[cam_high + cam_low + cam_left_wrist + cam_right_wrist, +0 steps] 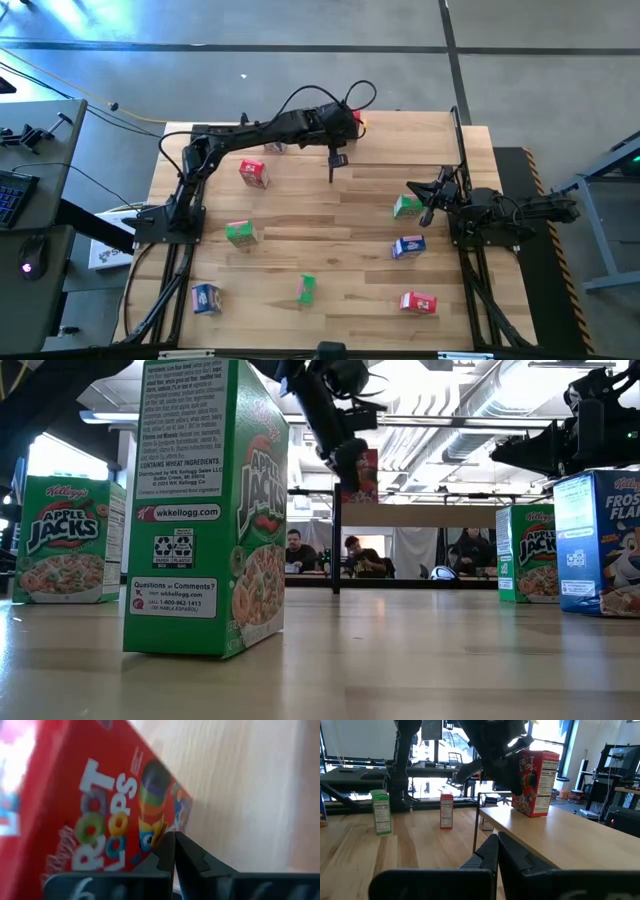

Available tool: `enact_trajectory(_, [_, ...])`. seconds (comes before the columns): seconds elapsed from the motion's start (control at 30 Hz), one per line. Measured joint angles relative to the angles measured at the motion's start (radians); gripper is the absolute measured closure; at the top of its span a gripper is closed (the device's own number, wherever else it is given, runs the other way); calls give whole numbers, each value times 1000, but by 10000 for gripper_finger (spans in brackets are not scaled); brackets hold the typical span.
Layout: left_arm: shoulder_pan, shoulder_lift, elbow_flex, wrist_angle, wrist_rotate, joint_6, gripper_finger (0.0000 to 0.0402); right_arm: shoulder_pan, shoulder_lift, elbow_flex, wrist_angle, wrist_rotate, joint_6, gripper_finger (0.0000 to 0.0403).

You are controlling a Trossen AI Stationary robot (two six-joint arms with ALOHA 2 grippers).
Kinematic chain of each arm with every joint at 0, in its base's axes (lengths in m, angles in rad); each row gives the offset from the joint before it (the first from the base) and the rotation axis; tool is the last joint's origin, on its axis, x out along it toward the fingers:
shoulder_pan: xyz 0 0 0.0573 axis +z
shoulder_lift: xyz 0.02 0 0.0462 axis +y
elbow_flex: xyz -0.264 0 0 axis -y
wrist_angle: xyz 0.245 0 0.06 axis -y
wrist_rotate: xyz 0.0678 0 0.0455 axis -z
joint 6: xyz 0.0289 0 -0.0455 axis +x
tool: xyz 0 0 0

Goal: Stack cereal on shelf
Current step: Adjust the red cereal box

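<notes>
So the surface is a big plank-wood top with cereal boxes scattered around: three green ones, three blue, two red. At the far edge sits the little shelf, one red Froot Loops box standing upright on it.

- The red cereal box is blurred and cut off by the frame's edges in the left wrist view.
- The shelf is partly covered by the left arm from above.
- The blue box is cropped in the low view.
</notes>
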Motion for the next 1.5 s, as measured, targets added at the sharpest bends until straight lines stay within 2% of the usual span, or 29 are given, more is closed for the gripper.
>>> enact_trajectory(0.13, [-4,0,0,5,-52,4,401,0,0,0,0,0,0,403])
enact_trajectory(0.6, [15,67,2,87,-60,-3,401,0,0,0,0,0,0,403])
enact_trajectory(0.7, [15,70,2,93,-88,-3,401,0,0,0,0,0,0,403])
enact_trajectory(1.1, [44,70,1,134,-92,-18,401,0,0,0,0,0,0,403])
enact_trajectory(1.27, [63,68,1,140,-78,-34,401,0,0,0,0,0,0,403])
enact_trajectory(1.5, [52,68,0,152,12,-58,401,0,0,0,0,0,0,403])
